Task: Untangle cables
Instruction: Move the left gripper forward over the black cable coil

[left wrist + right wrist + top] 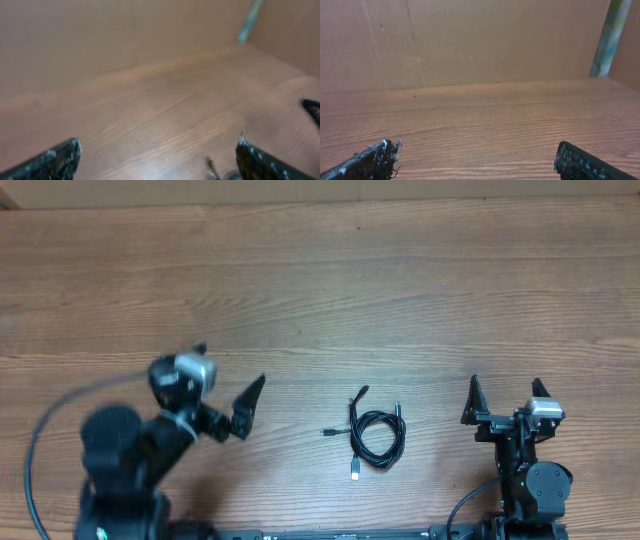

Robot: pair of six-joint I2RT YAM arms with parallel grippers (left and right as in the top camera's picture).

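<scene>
Soft, even warm light on the brown wood-grain table [320, 270], hardly a shadow. Overhead, the black left arm [120, 450] is smeared with blur. Left wrist view hazy, with a pale sheen on the wood just below the left gripper [157, 142]; right wrist view crisper.

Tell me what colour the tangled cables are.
The cables are black, clearest in the overhead view.

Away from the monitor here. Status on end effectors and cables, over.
Left end effector open, empty. Right end effector open, empty. Thin black tangled cables on brown wooden table between them, untouched. Nothing in the way.
</scene>
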